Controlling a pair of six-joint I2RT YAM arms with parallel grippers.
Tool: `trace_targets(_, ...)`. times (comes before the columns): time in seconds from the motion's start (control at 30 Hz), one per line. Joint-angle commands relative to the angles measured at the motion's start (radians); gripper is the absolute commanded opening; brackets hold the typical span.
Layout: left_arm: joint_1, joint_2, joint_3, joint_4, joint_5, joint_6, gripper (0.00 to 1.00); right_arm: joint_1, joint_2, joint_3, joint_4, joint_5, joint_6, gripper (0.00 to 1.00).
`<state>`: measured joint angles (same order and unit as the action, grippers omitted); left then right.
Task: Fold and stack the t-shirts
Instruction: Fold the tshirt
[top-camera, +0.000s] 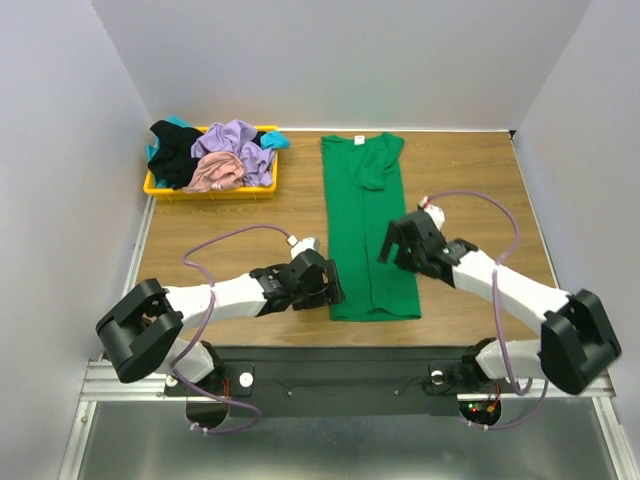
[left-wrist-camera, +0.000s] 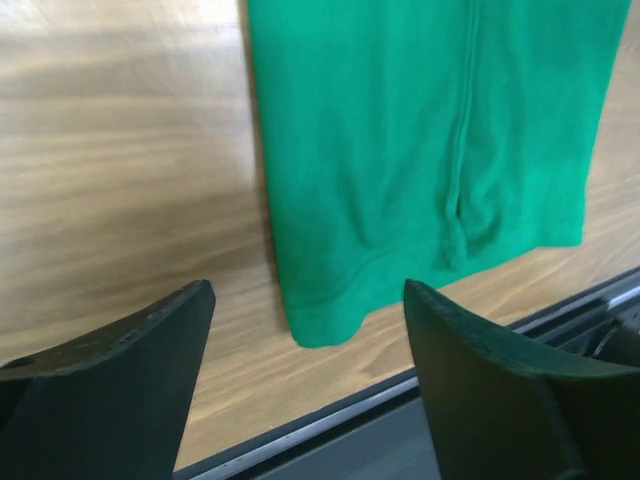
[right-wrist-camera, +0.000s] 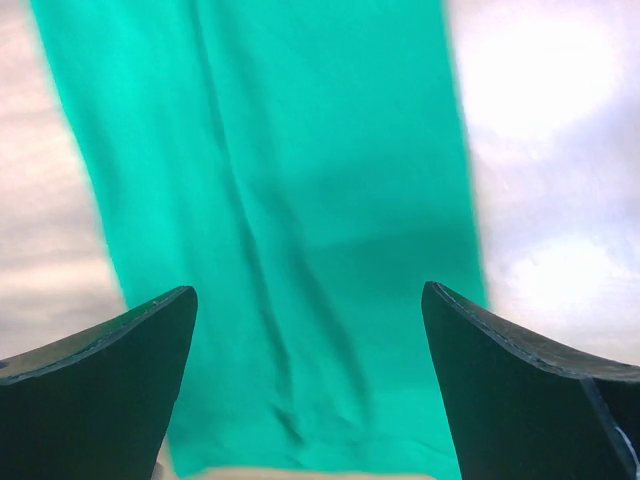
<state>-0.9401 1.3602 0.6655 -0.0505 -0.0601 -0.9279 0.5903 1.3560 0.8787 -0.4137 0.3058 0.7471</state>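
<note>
A bright green t-shirt (top-camera: 365, 225) lies on the table as a long narrow strip, sides folded in, neck at the far end with a small white label. My left gripper (top-camera: 330, 285) is open and empty just left of the shirt's near left corner (left-wrist-camera: 320, 320). My right gripper (top-camera: 392, 243) is open and empty above the shirt's right side, the green cloth (right-wrist-camera: 290, 250) filling its view between the fingers. Other t-shirts, lavender (top-camera: 235, 140), dusty pink (top-camera: 213, 175), black (top-camera: 175, 155) and teal, lie crumpled in a pile at the back left.
The pile sits in a shallow yellow tray (top-camera: 210, 192) at the back left corner. The table's near edge and a black metal rail (left-wrist-camera: 400, 410) run just beyond the shirt's hem. Grey walls enclose the table on three sides.
</note>
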Motion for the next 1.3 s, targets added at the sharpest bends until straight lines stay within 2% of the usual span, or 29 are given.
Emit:
trace_targets(0.0,-0.034,0.008,-0.026,0.038,-0.001,-0.031,0.82,-0.001,-0.168,-0.191,-0.004,-0.049,0.058,1.0)
trace_targets(0.03,-0.048,0.013,-0.032,0.037,-0.001,-0.035,0.8,0.0,-0.21,-0.255,-0.004,-0.063,0.058,1.0)
trace_targets(0.17,-0.063,0.03,-0.052,0.037,-0.017,-0.06,0.77,0.0,-0.365,-0.36,-0.016,-0.085,0.118,1.0)
trace_targets(0.23,-0.066,0.037,-0.055,0.038,-0.024,-0.066,0.72,-0.001,-0.426,-0.386,-0.025,-0.094,0.136,1.0)
trace_targets(0.37,-0.069,0.073,-0.058,0.043,-0.044,-0.092,0.56,-0.001,-0.475,-0.423,-0.057,-0.102,0.158,1.0)
trace_targets(0.47,-0.069,0.102,-0.066,0.067,-0.044,-0.101,0.5,-0.001,-0.466,-0.435,-0.089,-0.105,0.167,0.99)
trace_targets(0.6,-0.072,0.125,-0.064,0.077,-0.027,-0.103,0.35,-0.001,-0.433,-0.448,-0.114,-0.091,0.185,0.96)
trace_targets(0.63,-0.072,0.123,-0.066,0.075,-0.032,-0.103,0.22,-0.001,-0.425,-0.454,-0.119,-0.083,0.187,0.94)
trace_targets(0.7,-0.072,0.106,-0.075,0.072,-0.038,-0.104,0.14,-0.001,-0.408,-0.461,-0.122,-0.086,0.202,0.84)
trace_targets(0.8,-0.075,0.096,-0.081,0.07,-0.04,-0.101,0.14,-0.001,-0.403,-0.474,-0.122,-0.099,0.216,0.78)
trace_targets(0.83,-0.077,0.091,-0.084,0.069,-0.04,-0.1,0.14,-0.001,-0.405,-0.478,-0.122,-0.112,0.219,0.7)
trace_targets(1.0,-0.091,0.094,-0.087,0.069,-0.035,-0.103,0.1,-0.001,-0.42,-0.5,-0.122,-0.177,0.219,0.51)
trace_targets(1.03,-0.094,0.093,-0.087,0.069,-0.035,-0.104,0.04,0.0,-0.425,-0.5,-0.122,-0.189,0.221,0.46)
trace_targets(1.07,-0.095,0.086,-0.089,0.067,-0.038,-0.109,0.03,-0.001,-0.425,-0.498,-0.123,-0.197,0.221,0.36)
trace_targets(1.1,-0.1,0.083,-0.092,0.067,-0.038,-0.115,0.0,-0.001,-0.425,-0.498,-0.125,-0.215,0.224,0.32)
trace_targets(1.2,-0.106,0.057,-0.11,0.058,-0.052,-0.138,0.0,-0.001,-0.423,-0.511,-0.131,-0.226,0.233,0.17)
trace_targets(1.23,-0.111,0.05,-0.118,0.06,-0.053,-0.155,0.0,0.0,-0.423,-0.517,-0.135,-0.243,0.232,0.15)
trace_targets(1.27,-0.114,0.03,-0.124,0.06,-0.056,-0.158,0.0,-0.001,-0.425,-0.517,-0.138,-0.252,0.227,0.05)
